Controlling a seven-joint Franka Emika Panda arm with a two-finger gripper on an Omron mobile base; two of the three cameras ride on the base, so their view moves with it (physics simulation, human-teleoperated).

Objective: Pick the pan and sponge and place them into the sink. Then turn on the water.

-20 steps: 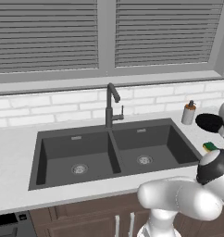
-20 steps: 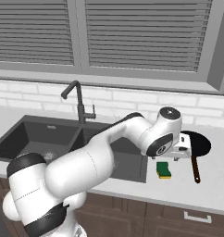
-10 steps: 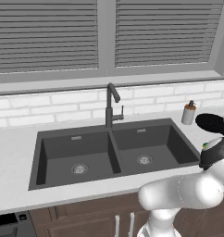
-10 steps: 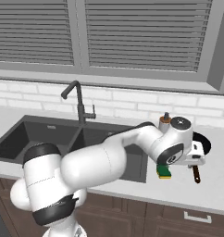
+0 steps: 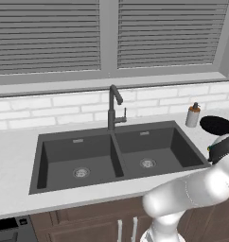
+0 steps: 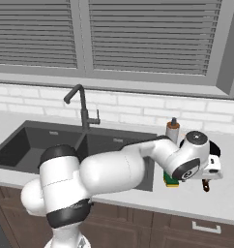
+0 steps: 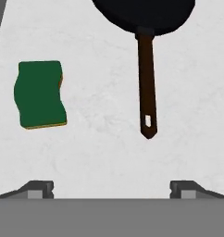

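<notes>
The arm reaches out to the right of the sink [image 5: 118, 156], its wrist hanging over the counter [image 7: 100, 139] where the pan [image 7: 144, 14] and sponge [image 7: 40, 95] lie. In the hand view the gripper [image 7: 111, 187] looks straight down on both: the two fingertips [image 7: 40, 189] sit wide apart at the bottom edge with nothing between them — the hand is open and empty. The pan's black bowl is at the top of that view, and its long dark handle [image 7: 146, 85] runs down toward the fingers, ending in a pointed tip with a small hole. The sponge rests green side up, a thin yellow edge showing at its lower side, well apart from the handle and to its left in that view. Both lie flat on the pale counter, outside the sink. From the right base view, the sponge [image 6: 170, 180] peeks out below the wrist at the basin's right rim, and the end of the handle [image 6: 205, 185] shows past the hand. From the left base view, the pan [image 5: 215, 125] sits just right of the soap bottle [image 5: 193, 115], near the wall. Both basins are bare apart from their silver drains, and the faucet [image 5: 113, 108] stands behind the divider with no stream under its spout.
</notes>
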